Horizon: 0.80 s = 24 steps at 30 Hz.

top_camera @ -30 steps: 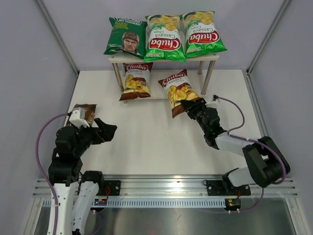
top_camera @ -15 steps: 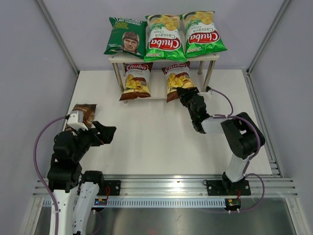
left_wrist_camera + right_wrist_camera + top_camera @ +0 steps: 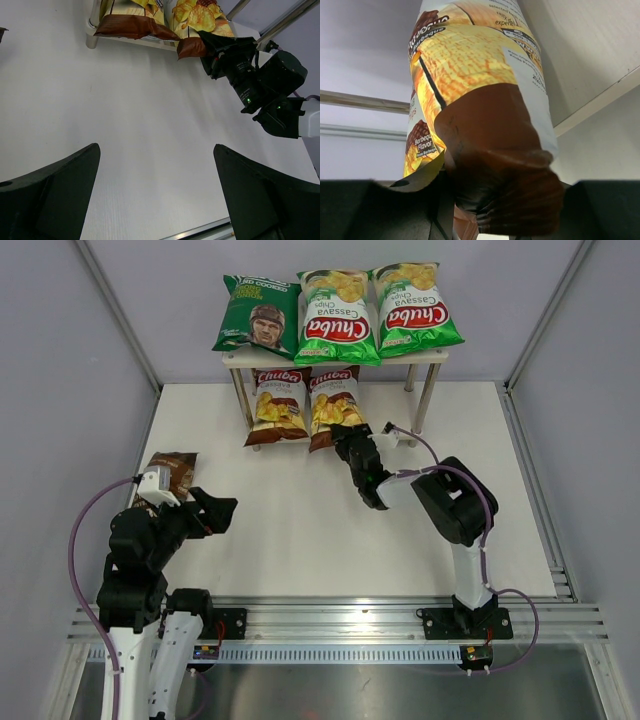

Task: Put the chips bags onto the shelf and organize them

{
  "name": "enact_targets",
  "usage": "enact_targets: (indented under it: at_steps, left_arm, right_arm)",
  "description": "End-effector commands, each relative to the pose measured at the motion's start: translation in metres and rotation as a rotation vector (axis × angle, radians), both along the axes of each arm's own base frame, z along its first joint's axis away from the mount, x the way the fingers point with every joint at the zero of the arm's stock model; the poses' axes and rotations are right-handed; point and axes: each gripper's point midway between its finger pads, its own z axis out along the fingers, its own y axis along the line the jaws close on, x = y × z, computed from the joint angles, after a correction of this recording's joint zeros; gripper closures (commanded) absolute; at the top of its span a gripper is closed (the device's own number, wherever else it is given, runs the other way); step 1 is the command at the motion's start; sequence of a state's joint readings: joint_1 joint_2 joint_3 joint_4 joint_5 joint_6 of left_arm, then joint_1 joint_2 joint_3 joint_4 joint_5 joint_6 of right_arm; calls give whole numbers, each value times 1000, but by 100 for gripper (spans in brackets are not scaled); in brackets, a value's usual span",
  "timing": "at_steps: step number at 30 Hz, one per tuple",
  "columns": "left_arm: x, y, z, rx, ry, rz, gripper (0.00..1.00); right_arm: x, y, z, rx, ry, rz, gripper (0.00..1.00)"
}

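**Now at the lower tier: brown-and-white Chuba bag (image 3: 332, 400) pinched by the right gripper (image 3: 345, 434)**

Just above the centre of the overhead view, this bag lies lengthwise with its upper part tucked under the top board of the shelf (image 3: 430, 356). Its dark brown bottom end pokes out past the front edge. The right gripper's jaws are closed narrowly on that crumpled brown end, and the wrist view shows the foil bunched between the black fingers.

Immediately to its left in the frame, side by side with it, the other brown-and-white Chuba bag (image 3: 278, 405) rests on the same lower board. On the top board sit three bags in a row: the dark green bag with a man's face (image 3: 258, 315) at the left, then two bright green Chuba bags (image 3: 338, 318) (image 3: 415, 308).

At the left edge of the frame, the dark brown Kettle bag (image 3: 170, 470) lies on the white table (image 3: 300, 540), well apart from the shelf. Near it, at lower left, the left gripper (image 3: 222, 512) has its jaws spread wide and holds nothing.
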State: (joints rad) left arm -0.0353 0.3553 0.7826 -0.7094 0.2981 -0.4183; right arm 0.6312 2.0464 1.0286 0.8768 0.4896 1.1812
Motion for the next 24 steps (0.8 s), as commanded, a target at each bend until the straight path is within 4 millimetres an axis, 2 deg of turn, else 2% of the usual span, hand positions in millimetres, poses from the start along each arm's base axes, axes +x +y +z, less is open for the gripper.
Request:
enact_targets:
  at_steps: [1, 3, 11, 15, 24]
  left_arm:
    - [3, 1, 8, 9, -38, 1, 1]
    - [2, 1, 8, 9, -41, 6, 1]
    - [-1, 4, 11, 10, -60, 20, 1]
    - [-2, 3, 13, 8, -69, 17, 1]
    - [-2, 3, 14, 9, -73, 12, 1]
  right_arm:
    - [8, -2, -3, 4, 32, -81, 72]
    - [7, 3, -4, -9, 39, -81, 70]
    - [10, -20, -8, -18, 59, -203, 75]
    - [18, -16, -10, -12, 46, -197, 74]
    - [23, -5, -14, 29, 46, -174, 62]
